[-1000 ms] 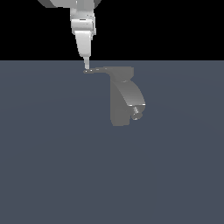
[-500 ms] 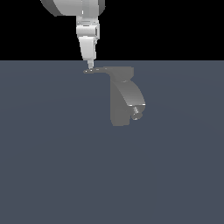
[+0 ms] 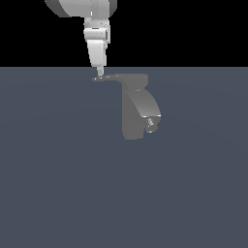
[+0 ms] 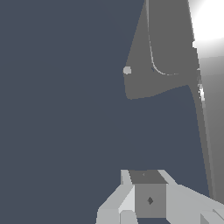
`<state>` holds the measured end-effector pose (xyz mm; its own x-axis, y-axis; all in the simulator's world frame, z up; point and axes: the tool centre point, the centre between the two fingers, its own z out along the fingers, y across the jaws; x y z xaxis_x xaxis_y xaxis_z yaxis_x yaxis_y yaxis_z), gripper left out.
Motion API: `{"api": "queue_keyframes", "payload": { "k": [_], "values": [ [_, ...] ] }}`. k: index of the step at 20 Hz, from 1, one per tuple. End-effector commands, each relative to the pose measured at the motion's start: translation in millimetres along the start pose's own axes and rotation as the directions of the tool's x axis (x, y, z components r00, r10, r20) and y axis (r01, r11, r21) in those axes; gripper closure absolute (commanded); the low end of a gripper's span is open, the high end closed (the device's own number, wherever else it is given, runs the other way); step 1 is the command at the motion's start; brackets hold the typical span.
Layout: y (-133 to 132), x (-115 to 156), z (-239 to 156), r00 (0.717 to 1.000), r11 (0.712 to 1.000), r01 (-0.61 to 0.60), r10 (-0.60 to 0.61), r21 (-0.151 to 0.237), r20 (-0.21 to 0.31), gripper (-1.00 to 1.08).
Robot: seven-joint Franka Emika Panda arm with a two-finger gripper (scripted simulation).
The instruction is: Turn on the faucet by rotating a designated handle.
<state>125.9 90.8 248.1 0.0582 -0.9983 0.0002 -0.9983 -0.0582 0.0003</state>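
Faucet point(image 3: 135, 114): matte grey, blocky upright body, curved spout, on dark flat floor.
Handle point(image 3: 109, 78): thin flat blade tapering toward exterior view's left.
Gripper point(image 3: 99, 75): white, tips at handle's point; fingers' spread cannot be told.

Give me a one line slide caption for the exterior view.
Panda gripper poised at the tip of the handle on the grey faucet.

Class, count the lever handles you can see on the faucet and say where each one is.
1. The handle projects from the top cap of the faucet toward the exterior view's left, its tip right under the end effector. Any handle behind the body would be hidden.
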Motion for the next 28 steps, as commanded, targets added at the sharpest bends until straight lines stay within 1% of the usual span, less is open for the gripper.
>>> {"api": "queue_keyframes", "payload": {
  "k": [1, 28],
  "values": [
    [5.4, -0.3, -0.2, 1.000, 1.000, 0.000, 0.000, 0.000, 0.000, 1.08],
    [75.3, -4.2, -0.1, 1.000, 1.000, 0.000, 0.000, 0.000, 0.000, 1.08]
  ]
}}
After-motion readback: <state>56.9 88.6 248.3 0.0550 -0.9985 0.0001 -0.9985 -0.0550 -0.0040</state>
